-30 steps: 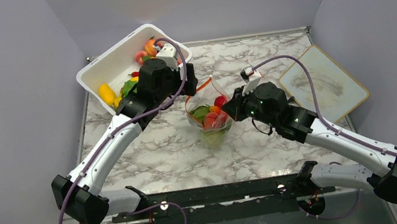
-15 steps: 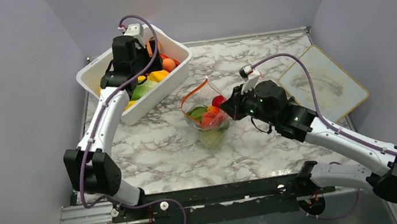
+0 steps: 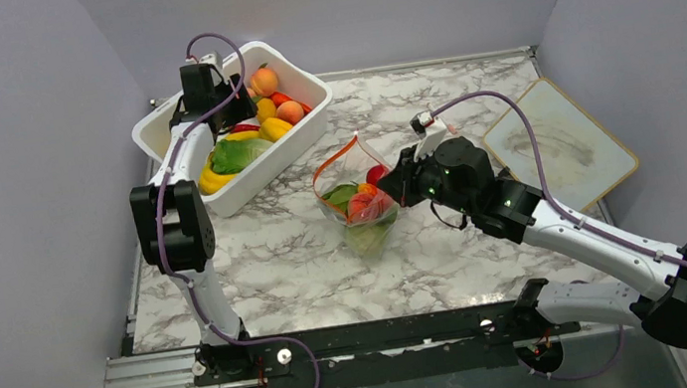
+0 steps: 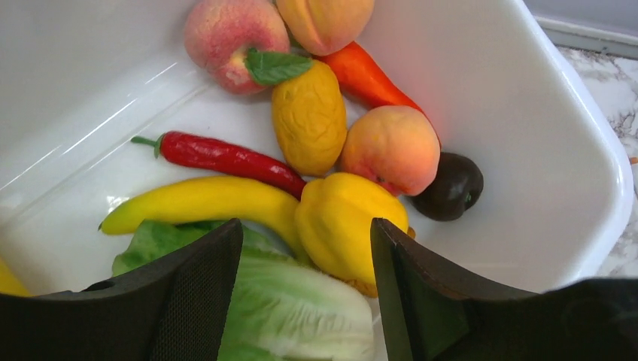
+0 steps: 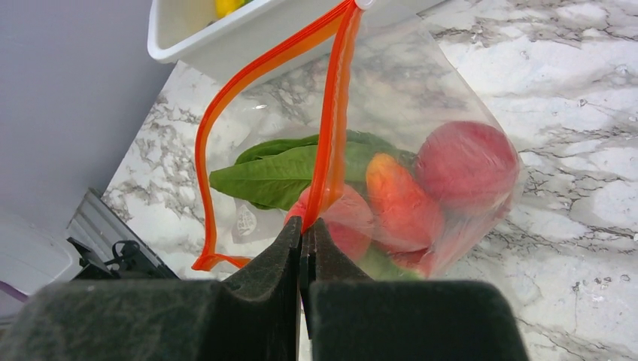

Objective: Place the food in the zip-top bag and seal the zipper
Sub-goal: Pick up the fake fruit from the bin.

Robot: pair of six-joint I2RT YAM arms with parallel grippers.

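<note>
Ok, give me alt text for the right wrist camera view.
The right gripper, shut, pinches the orange-red zipper of the clear zip-top bag. Inside are red and orange toy fruits and green leaves; a white tub shows behind.

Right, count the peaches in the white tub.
3. A pinkish peach at the far end of the tub, an orange peach right beside it, and a third peach mid-tub touching the yellow pepper. More may be hidden under the left gripper.
</note>
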